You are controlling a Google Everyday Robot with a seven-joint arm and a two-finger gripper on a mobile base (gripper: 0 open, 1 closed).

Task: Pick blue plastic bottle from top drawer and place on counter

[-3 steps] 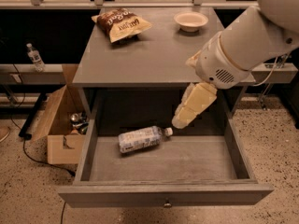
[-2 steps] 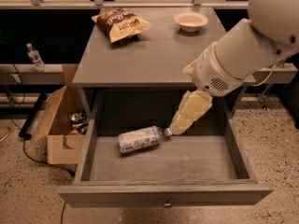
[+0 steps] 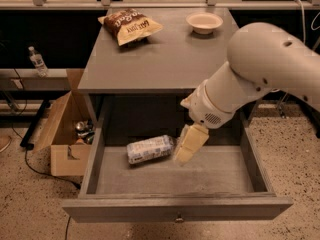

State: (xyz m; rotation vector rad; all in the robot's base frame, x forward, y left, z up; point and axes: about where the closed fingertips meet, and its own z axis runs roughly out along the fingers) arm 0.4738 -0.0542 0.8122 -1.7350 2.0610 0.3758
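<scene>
The blue plastic bottle (image 3: 149,149) lies on its side on the floor of the open top drawer (image 3: 175,210), left of the middle, its cap end hidden behind the gripper. My gripper (image 3: 183,154) hangs down into the drawer from the big white arm (image 3: 250,79) and sits right at the bottle's right end, touching or nearly touching it. The counter (image 3: 165,59) is the flat grey top of the cabinet behind the drawer.
A chip bag (image 3: 129,25) lies at the counter's back left and a white bowl (image 3: 204,22) at its back right. An open cardboard box (image 3: 67,134) stands on the floor left of the drawer. A tiny clear bottle (image 3: 37,61) stands on a shelf at far left.
The arm has moved lower into the drawer, bringing the gripper down by the bottle's right end. The bottle has not moved.
</scene>
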